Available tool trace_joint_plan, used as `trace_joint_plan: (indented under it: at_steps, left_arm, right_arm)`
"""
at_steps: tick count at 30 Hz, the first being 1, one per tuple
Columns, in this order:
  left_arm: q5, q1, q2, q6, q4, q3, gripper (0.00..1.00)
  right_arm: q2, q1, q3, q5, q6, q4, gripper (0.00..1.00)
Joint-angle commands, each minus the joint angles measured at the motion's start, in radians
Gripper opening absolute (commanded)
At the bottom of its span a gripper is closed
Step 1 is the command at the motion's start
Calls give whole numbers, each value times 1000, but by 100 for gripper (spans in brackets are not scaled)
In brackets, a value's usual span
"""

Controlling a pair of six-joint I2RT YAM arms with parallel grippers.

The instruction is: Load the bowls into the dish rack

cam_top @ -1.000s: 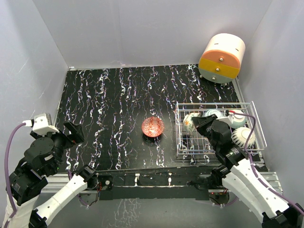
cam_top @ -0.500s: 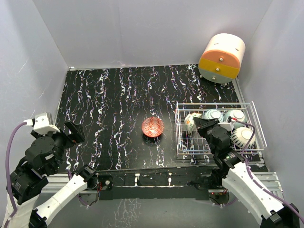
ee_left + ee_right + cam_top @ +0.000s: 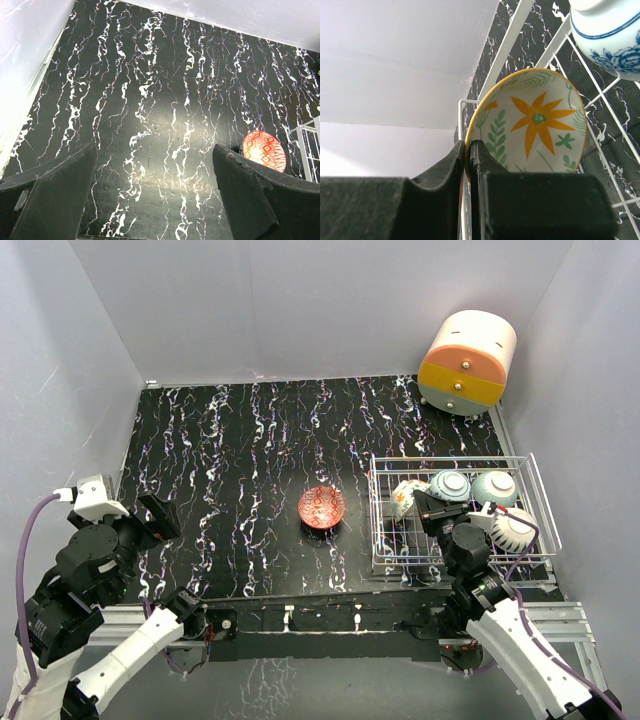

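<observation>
The white wire dish rack sits at the right of the black marbled table. Three bowls rest in it: a blue-and-white one, a teal one and a white patterned one. My right gripper is inside the rack, shut on the rim of a yellow-rimmed flower bowl, which stands on edge against the rack's wire. A red patterned bowl lies on the table left of the rack. My left gripper hangs open and empty at the near left, with the red bowl beyond its right finger.
A cream-and-orange round drawer unit stands at the far right corner behind the rack. Grey walls close in the table on the left, back and right. The blue-and-white bowl sits close beside the held bowl.
My right arm has drawn back toward the near edge, uncovering the bowls at the back of the rack, still gripping the flower bowl. The left arm has barely shifted.
</observation>
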Motion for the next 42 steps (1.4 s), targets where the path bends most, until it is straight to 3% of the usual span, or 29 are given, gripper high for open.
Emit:
trace_joint_plan:
  at_steps: [1,7,13,20,32,42]
  left_arm:
    - [8,-7,15,9,16,0,97]
    - [19,-7,5,-3,13,-13,97]
    - [22,-7,-8,-13,11,-34,97]
    - [21,-7,-1,-10,21,-40,97]
    - [9,-7,5,-3,15,-27,97]
    - [1,-7,21,6,16,-20,97]
  right_arm:
    - [-30,5,30,-14,64,-132,8]
    - [-97,5,22,-27,130,-325,8]
    - [-185,5,-26,-56,153,-355,8]
    - [-218,5,-61,-55,70,-127,8]
    - [-1,3,-93,11,40,220,8]
    - [95,-22,-120,49,32,382,8]
